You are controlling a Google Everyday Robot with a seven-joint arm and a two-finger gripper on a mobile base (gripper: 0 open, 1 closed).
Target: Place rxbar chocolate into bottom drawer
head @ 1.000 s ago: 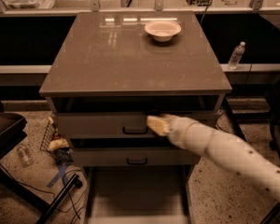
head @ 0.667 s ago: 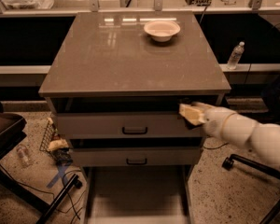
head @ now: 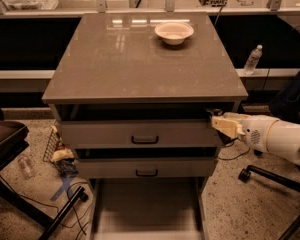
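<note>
- The gripper (head: 224, 126) is at the right edge of the cabinet (head: 140, 69), level with the top drawer (head: 110, 134). I cannot tell whether it is clenched or released.
- The bottom drawer (head: 145, 206) is pulled out toward the near side, below the other two.
- The chocolate bar cannot be made out.
- A white bowl (head: 174, 32) sits at the back, just right of centre, on the cabinet top.

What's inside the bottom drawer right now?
In the bottom drawer only bare pale floor shows; the back is hidden under the middle drawer. No rxbar chocolate is visible. The gripper is at the right end of the top drawer.
</note>
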